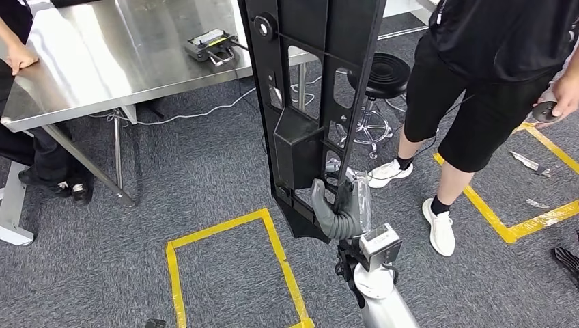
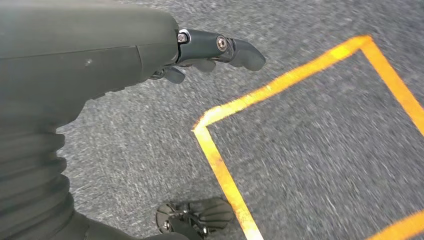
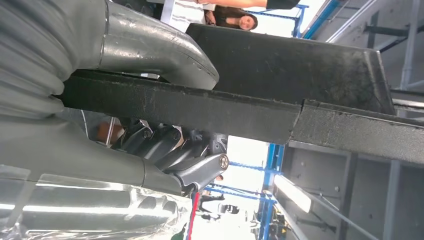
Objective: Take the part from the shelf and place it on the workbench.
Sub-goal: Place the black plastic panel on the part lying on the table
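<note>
Grey carpet lies under right hand (image 1: pixel 343 208) gripping long, black, cut-out part (image 1: pixel 311 102).

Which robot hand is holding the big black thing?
The right robot hand grips the long black part near its lower end, holding it upright. The left robot hand holds nothing and hangs over the grey carpet.

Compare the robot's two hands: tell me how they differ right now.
The right hand grips the long black plastic frame part, thumb on one side and fingers on the other; the left hand holds nothing. The right is raised in front of the body; the left hangs over grey carpet. Both have grey ribbed covers.
</note>
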